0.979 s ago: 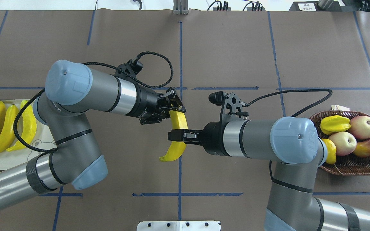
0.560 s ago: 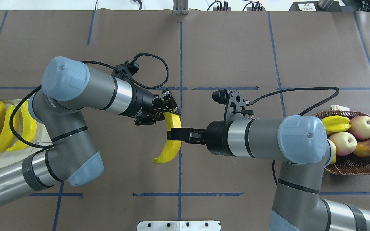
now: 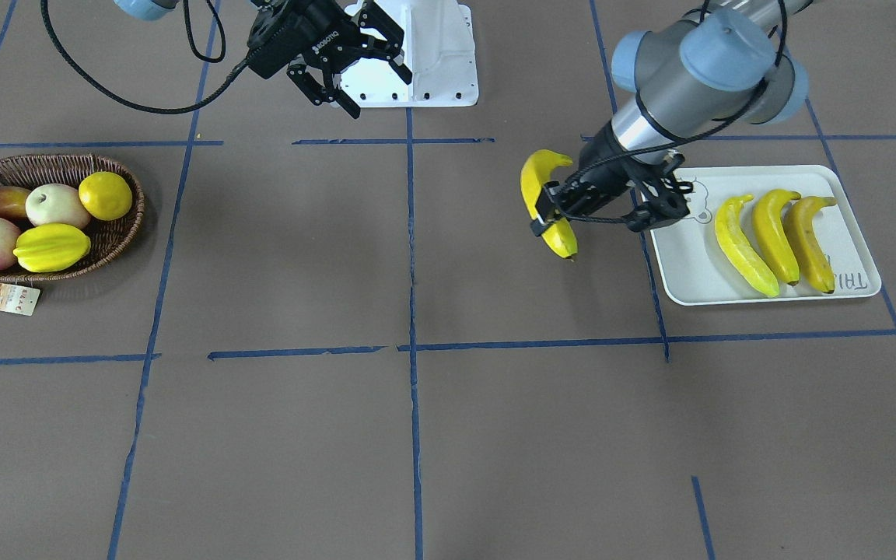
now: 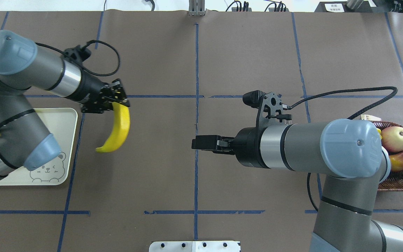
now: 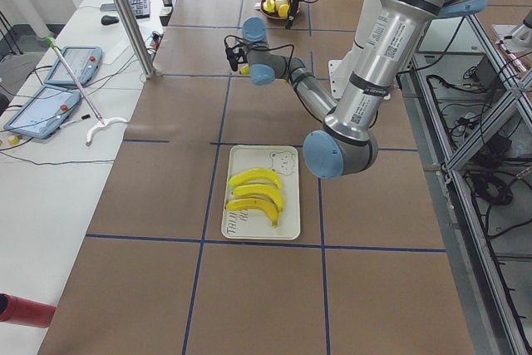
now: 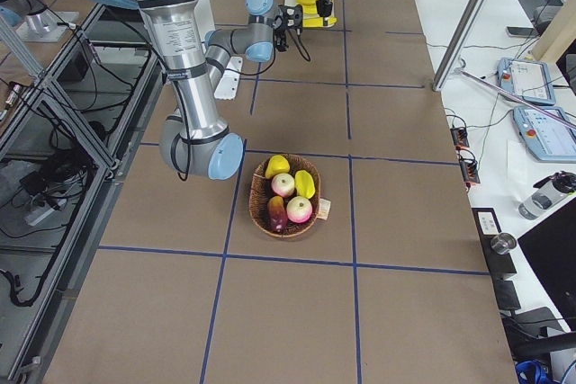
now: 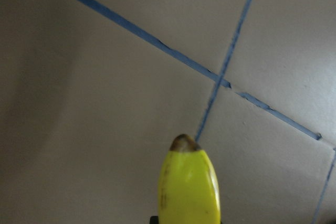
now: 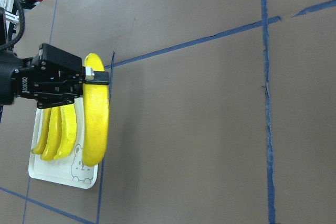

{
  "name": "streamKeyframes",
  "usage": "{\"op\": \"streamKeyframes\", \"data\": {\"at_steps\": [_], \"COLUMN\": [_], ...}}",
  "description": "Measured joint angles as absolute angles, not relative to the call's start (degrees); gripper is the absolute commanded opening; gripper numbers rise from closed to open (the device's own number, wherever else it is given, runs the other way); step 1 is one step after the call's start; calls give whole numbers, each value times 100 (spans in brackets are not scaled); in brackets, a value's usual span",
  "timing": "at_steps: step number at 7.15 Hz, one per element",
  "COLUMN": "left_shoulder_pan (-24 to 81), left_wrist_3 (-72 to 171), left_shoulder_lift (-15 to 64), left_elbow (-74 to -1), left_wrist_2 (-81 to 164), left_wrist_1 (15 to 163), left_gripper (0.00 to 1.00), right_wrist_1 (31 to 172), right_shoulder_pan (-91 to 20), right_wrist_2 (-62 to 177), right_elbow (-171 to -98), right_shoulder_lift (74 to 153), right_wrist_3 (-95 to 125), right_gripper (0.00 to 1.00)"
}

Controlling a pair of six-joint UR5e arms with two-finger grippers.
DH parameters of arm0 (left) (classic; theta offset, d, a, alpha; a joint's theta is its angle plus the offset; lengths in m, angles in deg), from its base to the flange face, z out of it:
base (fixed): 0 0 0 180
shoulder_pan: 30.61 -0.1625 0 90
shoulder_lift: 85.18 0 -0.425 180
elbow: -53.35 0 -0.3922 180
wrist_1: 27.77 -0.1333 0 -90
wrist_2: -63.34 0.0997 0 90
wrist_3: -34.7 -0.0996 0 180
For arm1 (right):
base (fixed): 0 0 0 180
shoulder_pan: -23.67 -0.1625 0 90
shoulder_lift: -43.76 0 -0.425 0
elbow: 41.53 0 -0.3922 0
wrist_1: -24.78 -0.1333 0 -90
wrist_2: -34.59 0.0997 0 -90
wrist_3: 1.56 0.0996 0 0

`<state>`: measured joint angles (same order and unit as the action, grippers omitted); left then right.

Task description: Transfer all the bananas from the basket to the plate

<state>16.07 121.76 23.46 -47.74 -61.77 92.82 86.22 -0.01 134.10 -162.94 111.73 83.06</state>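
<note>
Left gripper (image 4: 114, 99), clamped on one end of the last banana (image 4: 117, 127), has swung away from the mid-tabletop (image 4: 222, 63) handover and now hangs just beside the plate (image 4: 59, 129), apparently clear of the surface. Right gripper (image 3: 358, 54), jaws spread and empty, has let go. Three bananas (image 3: 775, 233) already lie on the plate; the basket (image 3: 43, 159) shows none, so one placement seems left.

Two grey tubular arms, the left arm (image 4: 9, 115) and the right arm (image 4: 303, 148), wear pale-blue joint caps, black seam rings and silver wrist bands. Braided black cables (image 4: 345, 94) loop to black camera brackets (image 4: 269, 106). The left gripper (image 4: 121, 101) and right gripper (image 3: 378, 89) are black, white-lettered.
</note>
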Motion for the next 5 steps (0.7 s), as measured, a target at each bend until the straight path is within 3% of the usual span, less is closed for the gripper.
{"op": "streamKeyframes", "data": {"at_steps": [2, 4, 5], "left_shoulder_pan": [1944, 1966, 1920], "left_wrist_3": [10796, 10493, 10493], "left_shoulder_lift": [1210, 754, 718], "left_elbow": [-4712, -4647, -4630], "left_wrist_2": [-5985, -5748, -5687], "left_wrist_1": [9234, 9227, 9223], "left_gripper": [0, 0, 52], "right_wrist_1": [8943, 9020, 9024], "right_shoulder_pan": [-112, -151, -161], "right_wrist_2": [13434, 13438, 13441], "right_elbow": [-16346, -16348, -16352], "right_shoulder_lift": [11180, 11204, 11223], "right_wrist_3": [8294, 8291, 8290], "right_gripper": [100, 100, 100]}}
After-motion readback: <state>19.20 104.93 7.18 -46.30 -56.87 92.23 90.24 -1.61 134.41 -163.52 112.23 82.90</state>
